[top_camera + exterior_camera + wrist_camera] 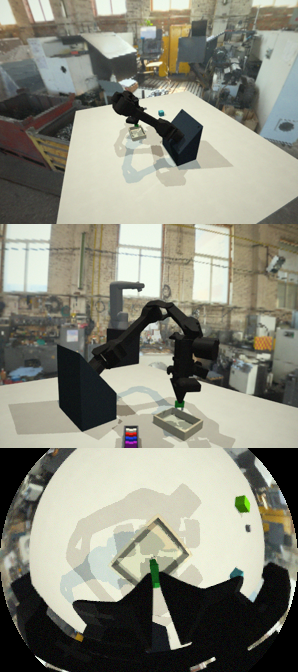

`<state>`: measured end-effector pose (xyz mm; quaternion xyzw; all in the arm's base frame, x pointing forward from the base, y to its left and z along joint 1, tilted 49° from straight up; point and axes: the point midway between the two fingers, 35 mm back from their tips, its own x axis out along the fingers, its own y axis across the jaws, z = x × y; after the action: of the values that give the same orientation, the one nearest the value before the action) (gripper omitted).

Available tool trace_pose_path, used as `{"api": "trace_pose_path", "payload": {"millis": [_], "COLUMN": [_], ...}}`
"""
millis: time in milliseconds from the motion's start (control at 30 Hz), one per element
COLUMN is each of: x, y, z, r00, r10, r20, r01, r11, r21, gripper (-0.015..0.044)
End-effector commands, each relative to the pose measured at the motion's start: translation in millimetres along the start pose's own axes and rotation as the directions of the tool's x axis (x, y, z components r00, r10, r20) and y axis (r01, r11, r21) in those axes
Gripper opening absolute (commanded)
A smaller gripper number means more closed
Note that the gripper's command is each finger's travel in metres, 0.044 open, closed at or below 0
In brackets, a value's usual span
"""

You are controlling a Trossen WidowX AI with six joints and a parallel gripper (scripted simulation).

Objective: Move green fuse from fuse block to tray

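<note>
My gripper (136,123) (180,401) (154,575) points down and is shut on the green fuse (136,125) (179,404) (154,570). The fuse hangs upright below the fingertips, with its metal prongs down in the exterior view. The beige tray (139,138) (168,428) (133,541) lies under it. The prongs appear just above the tray's back rim in the exterior view and within its outline in the wrist view; the exact height is hard to tell. The fuse block (131,426) stands apart from the gripper, holding white, red, blue and purple fuses; its lower part is cut off.
A teal cube (161,113) (237,573) lies on the table. A bright green cube (242,503) and a small grey block (248,528) lie to the right in the wrist view. A large dark wedge (189,138) (88,387) stands by the arm's base.
</note>
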<state>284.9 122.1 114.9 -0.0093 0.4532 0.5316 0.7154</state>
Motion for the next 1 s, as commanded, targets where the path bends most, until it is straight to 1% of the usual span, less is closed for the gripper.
{"api": "trace_pose_path", "payload": {"millis": [0, 567, 967], "x": [6.3, 30.9, 27.8], "y": [0.1, 1.3, 2.0], "z": [0.1, 0.2, 0.9], "r00": [1.0, 1.0, 1.0], "r10": [0.002, 0.003, 0.006], "r20": [0.003, 0.005, 0.006], "r01": [-0.002, -0.003, -0.006], "r11": [1.0, 1.0, 1.0], "r21": [0.006, 0.006, -0.001], "gripper": [0.0, 0.0, 0.0315]}}
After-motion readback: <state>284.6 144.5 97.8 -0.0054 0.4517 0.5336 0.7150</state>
